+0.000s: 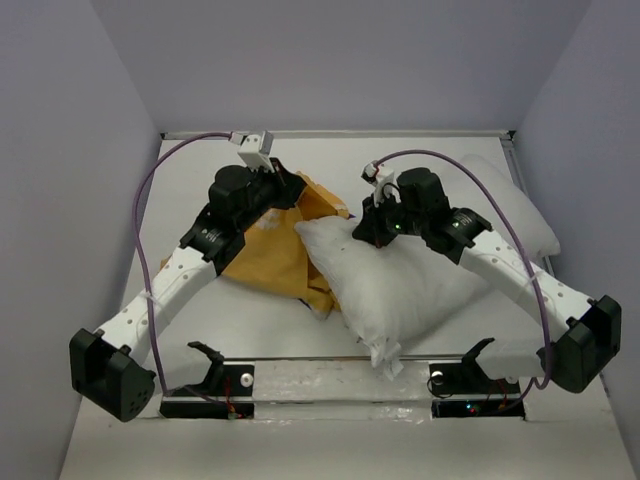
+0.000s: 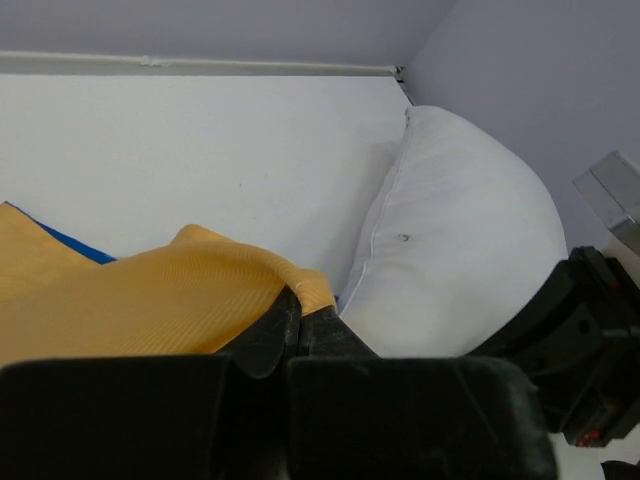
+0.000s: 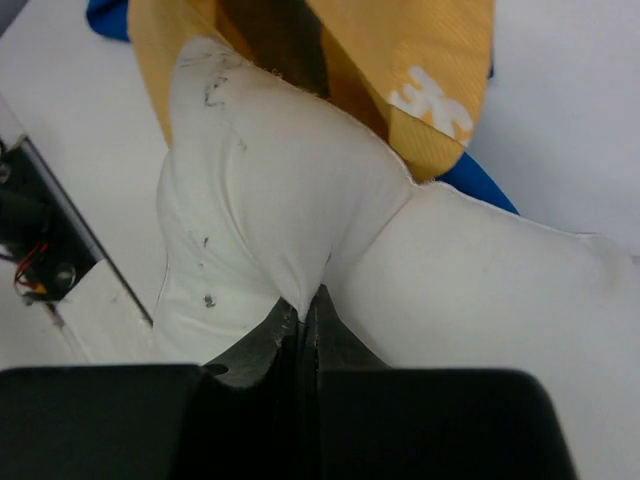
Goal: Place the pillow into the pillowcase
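The pillow [image 1: 400,285] lies plump and white in the middle of the table [image 1: 190,190], one corner pointing toward the near edge between the two arm bases. All of it is outside the pillowcase [image 1: 265,250]. The right gripper [image 3: 308,305] has its fingers pressed together on a raised fold of the pillow's top, the cloth bunched into a ridge there. Just to the left sits the pillowcase, crumpled, yellow-orange side up with a blue edge showing, and the pillow's left edge overlaps it. The left gripper [image 2: 300,318] is pinching a yellow fold of it. There's a bit of white lettering [image 3: 430,100] on the yellow, too little of it to read. The pillow's other end lies by the right wall.
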Available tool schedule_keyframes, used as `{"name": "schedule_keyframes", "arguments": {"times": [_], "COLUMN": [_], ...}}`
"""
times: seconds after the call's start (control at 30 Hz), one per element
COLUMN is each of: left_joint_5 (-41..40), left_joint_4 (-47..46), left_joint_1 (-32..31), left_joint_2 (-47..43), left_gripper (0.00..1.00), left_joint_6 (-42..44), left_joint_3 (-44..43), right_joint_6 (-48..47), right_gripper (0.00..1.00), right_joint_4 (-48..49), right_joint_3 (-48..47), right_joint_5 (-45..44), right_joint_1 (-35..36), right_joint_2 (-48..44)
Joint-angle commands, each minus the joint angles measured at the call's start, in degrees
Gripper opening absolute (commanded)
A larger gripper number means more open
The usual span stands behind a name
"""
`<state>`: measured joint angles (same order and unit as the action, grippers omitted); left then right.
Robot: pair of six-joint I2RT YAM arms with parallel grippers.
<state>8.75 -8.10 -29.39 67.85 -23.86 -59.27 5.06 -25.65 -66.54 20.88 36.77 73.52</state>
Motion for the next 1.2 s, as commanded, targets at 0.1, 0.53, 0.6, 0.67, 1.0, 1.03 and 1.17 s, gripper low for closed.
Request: {"name": "schedule_keyframes", "arguments": {"times": [0.1,0.53,0.6,0.67,1.0,1.03,1.17], "left_joint_5": [-7.9,-10.6,-9.0,-6.8,-6.2,-6.4,-11.1], "left_joint_4": [4.0,11.4,11.4,11.5,19.3,19.8,20.6], "left_joint_1": [-0.1,-7.7,-8.3,-9.5,-10.8,-10.8,-10.8], "left_joint_2": [-7.3,-3.8,-3.2,-3.0,-0.5,-0.1,1.0], "left_gripper": [0.0,0.0,0.0,0.0,0.0,0.0,0.0], "left_joint_6": [4.3,9.1,8.4,8.1,10.8,11.0,12.3], "left_joint_3": [4.1,-4.8,-5.6,-6.7,-11.3,-12.3,-14.1], "right_joint_6": [2.9,5.9,8.2,10.2,13.2,12.5,11.7], "right_gripper": [0.0,0.0,0.0,0.0,0.0,0.0,0.11], "right_joint_4": [4.6,18.2,24.1,28.0,53.4,54.8,53.0], "right_joint_3": [-6.2,-7.9,-7.2,-7.1,-2.2,-2.0,-1.8], "right_joint_5": [-14.3,-25.0,-28.8,-32.2,-53.3,-53.8,-51.7], "right_joint_1": [-0.4,0.7,0.7,0.7,2.5,2.5,3.0], "right_joint_2": [2.1,5.0,5.1,5.7,10.1,12.2,15.2]}}
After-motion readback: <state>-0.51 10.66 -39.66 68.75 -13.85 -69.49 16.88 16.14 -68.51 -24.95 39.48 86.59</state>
